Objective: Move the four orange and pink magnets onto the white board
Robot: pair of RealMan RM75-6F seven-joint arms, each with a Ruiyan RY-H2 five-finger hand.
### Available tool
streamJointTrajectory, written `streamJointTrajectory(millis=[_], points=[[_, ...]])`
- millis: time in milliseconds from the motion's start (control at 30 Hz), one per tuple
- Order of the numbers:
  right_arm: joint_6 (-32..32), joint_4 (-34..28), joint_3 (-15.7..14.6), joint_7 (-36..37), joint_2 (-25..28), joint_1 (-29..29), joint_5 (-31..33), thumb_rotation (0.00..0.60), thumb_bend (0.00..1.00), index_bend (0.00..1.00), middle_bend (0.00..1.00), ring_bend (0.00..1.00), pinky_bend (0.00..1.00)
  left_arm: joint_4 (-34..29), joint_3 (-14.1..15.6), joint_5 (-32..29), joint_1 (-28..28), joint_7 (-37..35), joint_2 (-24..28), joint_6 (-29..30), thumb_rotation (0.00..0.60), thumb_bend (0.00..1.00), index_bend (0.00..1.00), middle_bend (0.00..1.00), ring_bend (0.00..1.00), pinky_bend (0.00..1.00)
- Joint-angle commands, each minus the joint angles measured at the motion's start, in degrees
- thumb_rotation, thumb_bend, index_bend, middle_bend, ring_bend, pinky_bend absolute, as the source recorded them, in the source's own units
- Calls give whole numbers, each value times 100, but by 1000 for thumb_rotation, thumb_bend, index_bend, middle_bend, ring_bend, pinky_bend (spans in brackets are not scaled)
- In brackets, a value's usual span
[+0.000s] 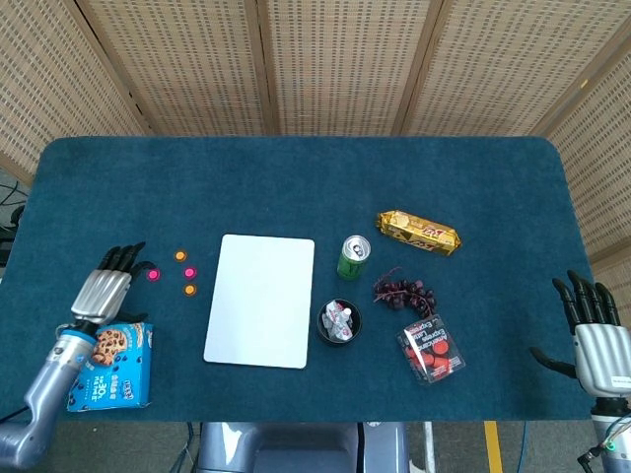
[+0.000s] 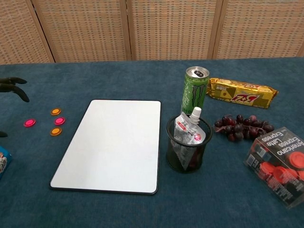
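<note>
On the dark teal table (image 1: 296, 177) lie a white board (image 1: 260, 300), 2 orange magnets (image 1: 180, 255) and 2 pink magnets (image 1: 153, 274).
</note>
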Motion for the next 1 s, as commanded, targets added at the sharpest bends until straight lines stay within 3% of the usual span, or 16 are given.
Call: streamJointTrajectory(millis=[33,200,433,1000], points=[[-42,-11,-4,4,15,8,29,600,53,0,0,0,0,114,-174,-289,-263,274,-233,-275,600,141,330,0,0,0],[-121,-74,-2,34,54,15,99,600,53,0,0,0,0,332,-430,-884,-731,845,-654,-707,600,168,377,0,0,0],[-158,-119,3,62,84,13,148,600,53,0,0,0,0,542,-417,-1474,-976,1456,-980,-857,600,214,401,0,0,0],[-123,-98,1,74,80,3,121,600,53,0,0,0,0,964,-213,-1687,-1058,1485,-1234,-869,600,237,451,0,0,0]])
